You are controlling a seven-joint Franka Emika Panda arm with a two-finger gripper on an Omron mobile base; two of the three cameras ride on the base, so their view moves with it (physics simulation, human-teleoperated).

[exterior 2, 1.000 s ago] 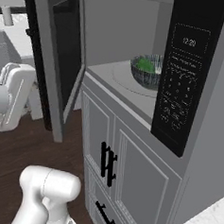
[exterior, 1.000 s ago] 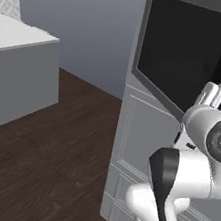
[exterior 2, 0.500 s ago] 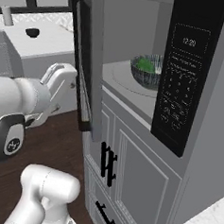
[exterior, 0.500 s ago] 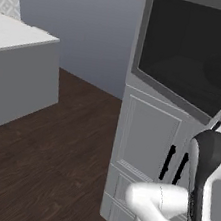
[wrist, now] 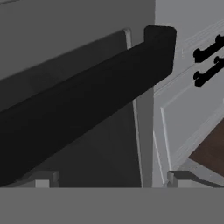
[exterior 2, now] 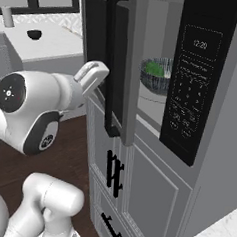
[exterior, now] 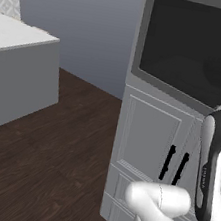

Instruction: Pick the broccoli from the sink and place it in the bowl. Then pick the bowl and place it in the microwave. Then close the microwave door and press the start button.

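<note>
Microwave door [exterior 2: 116,65] ajar; black handle [wrist: 83,98] before fingers [wrist: 43,179].

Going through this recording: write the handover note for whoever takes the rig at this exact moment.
Gripper: open, holding nothing, against the outside of the microwave door beside its black handle.
Bowl sits inside the microwave, with the broccoli in it.
Done: broccoli into bowl, bowl into microwave.
Door: partly swung in, gap still open in the right base view.
Left: push the door fully shut, then press start on the control panel.
</note>
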